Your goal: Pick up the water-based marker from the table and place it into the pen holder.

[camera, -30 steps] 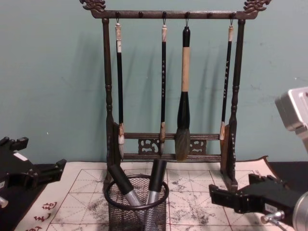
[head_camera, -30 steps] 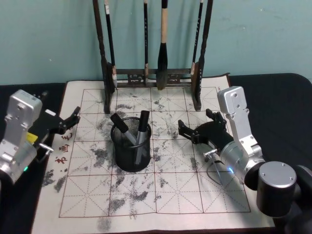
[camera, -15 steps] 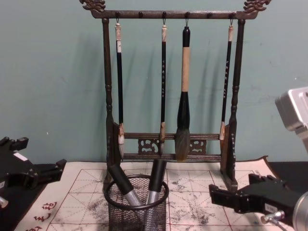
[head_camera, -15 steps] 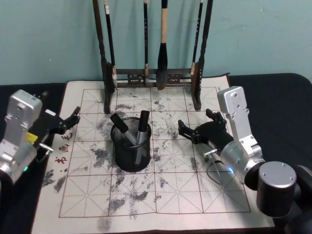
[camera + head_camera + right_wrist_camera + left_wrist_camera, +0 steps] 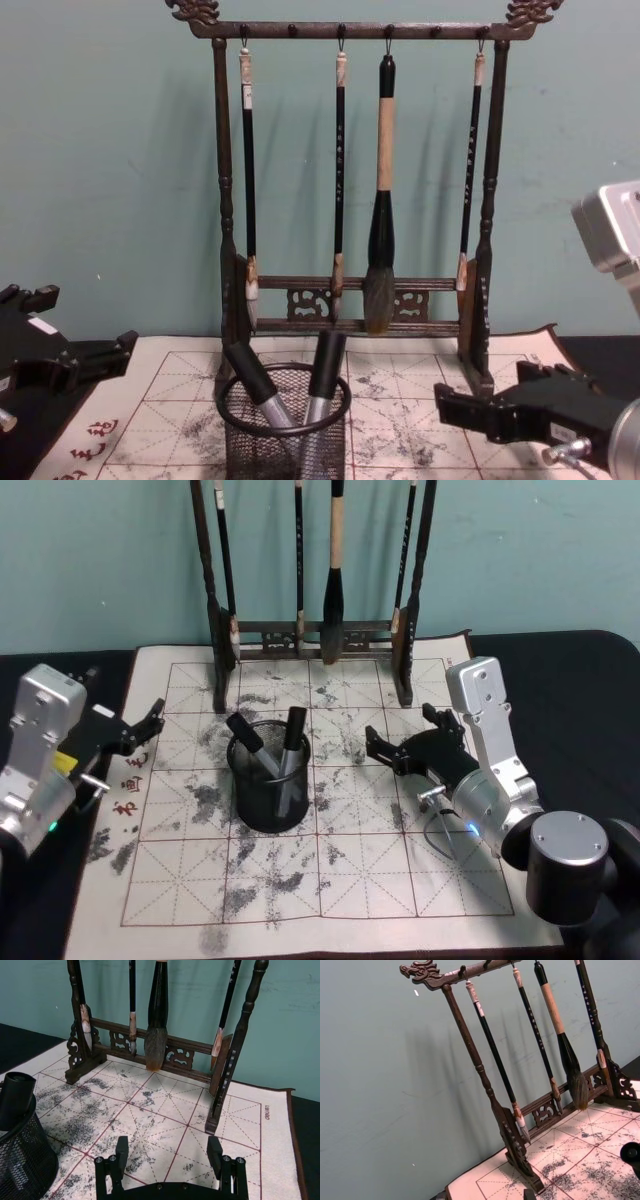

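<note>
The black wire-mesh pen holder (image 5: pixel 268 785) stands on the ink-stained calligraphy mat (image 5: pixel 330 880), a little left of its centre. Two water-based markers (image 5: pixel 246 734) (image 5: pixel 294 738) with black caps and grey barrels lean inside it; in the chest view they are the left marker (image 5: pixel 252 377) and the right marker (image 5: pixel 325 372) in the pen holder (image 5: pixel 285 435). My right gripper (image 5: pixel 398 730) hovers open just right of the holder with nothing between its fingers (image 5: pixel 121 1151). My left gripper (image 5: pixel 152 730) is open at the mat's left edge, apart from the holder.
A tall dark wooden brush rack (image 5: pixel 315 640) with several hanging brushes stands at the back of the mat, against a teal wall. A black tabletop (image 5: pixel 570 690) surrounds the mat. The mat's front half (image 5: pixel 300 900) carries a printed red grid and ink stains.
</note>
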